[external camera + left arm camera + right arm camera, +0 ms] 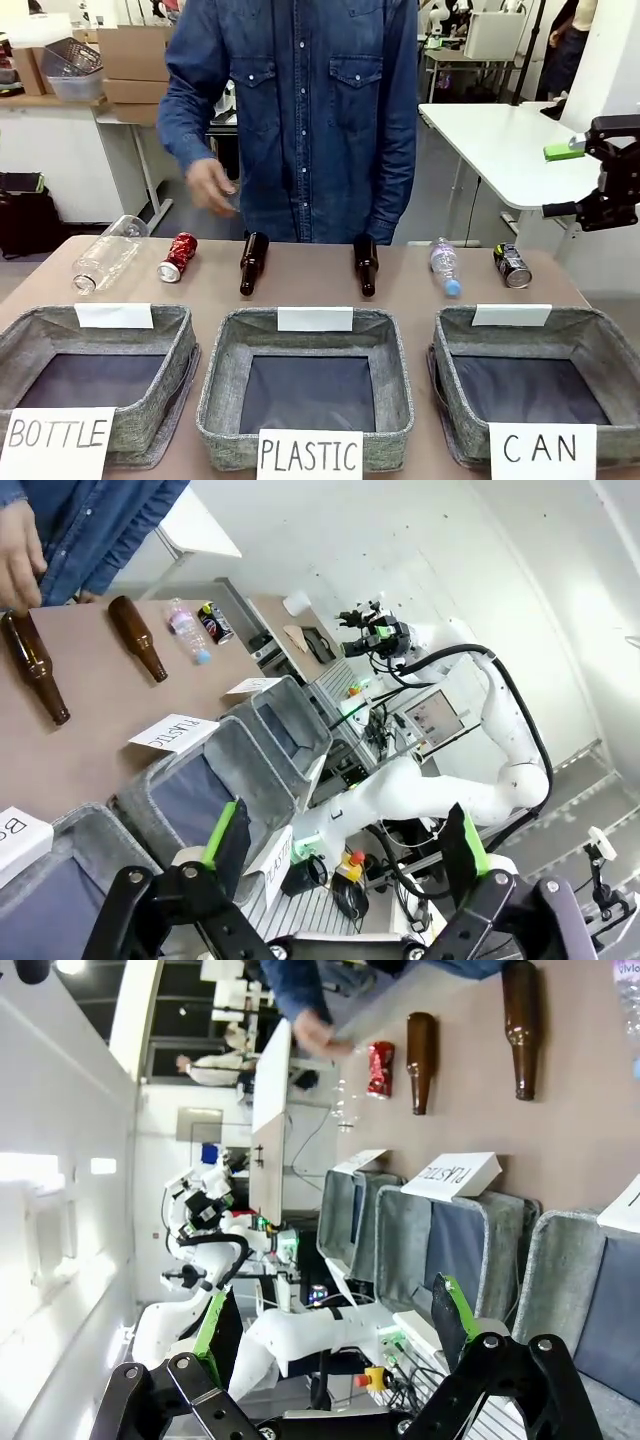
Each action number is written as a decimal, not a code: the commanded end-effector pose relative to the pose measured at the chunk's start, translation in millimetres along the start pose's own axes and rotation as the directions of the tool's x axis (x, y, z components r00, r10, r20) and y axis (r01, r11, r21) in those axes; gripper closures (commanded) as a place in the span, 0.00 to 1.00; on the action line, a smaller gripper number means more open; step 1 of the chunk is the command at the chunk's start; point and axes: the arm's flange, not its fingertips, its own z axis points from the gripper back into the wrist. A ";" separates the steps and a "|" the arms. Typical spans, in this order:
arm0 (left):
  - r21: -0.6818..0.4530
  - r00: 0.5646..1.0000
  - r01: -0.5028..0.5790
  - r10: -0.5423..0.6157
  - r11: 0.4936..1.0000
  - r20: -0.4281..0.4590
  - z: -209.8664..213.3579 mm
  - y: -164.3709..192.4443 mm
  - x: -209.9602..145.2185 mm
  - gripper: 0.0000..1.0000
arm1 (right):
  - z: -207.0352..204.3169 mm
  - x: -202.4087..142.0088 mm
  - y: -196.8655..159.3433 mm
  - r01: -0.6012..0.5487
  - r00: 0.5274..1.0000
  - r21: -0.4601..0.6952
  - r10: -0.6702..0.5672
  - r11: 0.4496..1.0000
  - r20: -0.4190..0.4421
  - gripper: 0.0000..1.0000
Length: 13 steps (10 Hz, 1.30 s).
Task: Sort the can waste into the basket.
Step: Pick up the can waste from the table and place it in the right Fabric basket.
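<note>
My left hand (345, 830) and right hand (330, 1305) gape wide, empty. The front view shows the black can (512, 266) just behind the basket (600, 345); the right wrist view shows the red can (381, 1068) well apart from it.

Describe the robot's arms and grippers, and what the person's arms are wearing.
Both arms are white with rounded joints; a black cable loops along the right arm. The left gripper and right gripper are black linkages, each with two green-padded fingers. The person wears a long-sleeved blue denim shirt with buttoned chest pockets.
</note>
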 end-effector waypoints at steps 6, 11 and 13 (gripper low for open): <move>-0.096 1.000 0.016 -0.016 0.995 0.003 34.8 -17.5 17.1 0.00 | -2.8 5.3 1.2 -0.028 1.000 0.024 0.028 0.999 0.003 0.00; 0.198 0.954 0.009 -0.068 0.980 0.292 112.6 -83.9 -40.1 0.00 | -2.8 5.3 1.2 -0.028 1.000 0.024 0.028 0.999 0.003 0.00; 0.191 0.957 0.011 -0.066 0.982 0.282 114.7 -80.4 -34.0 0.00 | -2.8 5.3 1.2 -0.028 1.000 0.024 0.028 0.999 0.003 0.00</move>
